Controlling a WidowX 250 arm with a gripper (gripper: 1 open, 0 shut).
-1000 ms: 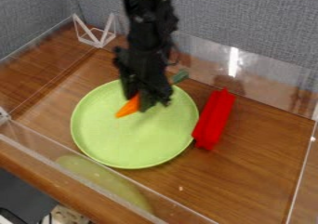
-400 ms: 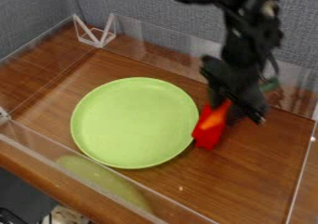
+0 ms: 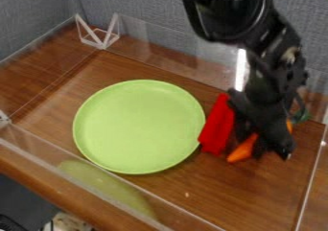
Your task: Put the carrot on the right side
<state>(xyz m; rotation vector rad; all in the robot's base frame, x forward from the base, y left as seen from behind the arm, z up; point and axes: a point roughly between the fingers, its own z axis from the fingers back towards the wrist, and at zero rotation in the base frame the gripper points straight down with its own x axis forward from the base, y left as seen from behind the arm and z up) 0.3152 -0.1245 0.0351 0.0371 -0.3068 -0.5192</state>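
Observation:
The orange carrot [image 3: 243,150] hangs tilted just above the wooden table, right of the red block. My gripper [image 3: 256,139] is shut on the carrot's upper part, and its orange lower end shows below the black fingers. The arm reaches in from the top and covers part of the red block [image 3: 218,123].
A light green plate [image 3: 137,125] lies in the middle of the wooden table [image 3: 77,67]. Clear plastic walls [image 3: 58,182] fence the table on all sides. A small white wire stand [image 3: 98,30] sits at the back left. Bare wood shows at the front right.
The gripper carried the carrot from above the green plate, across the red block, to the right side and lower toward the table.

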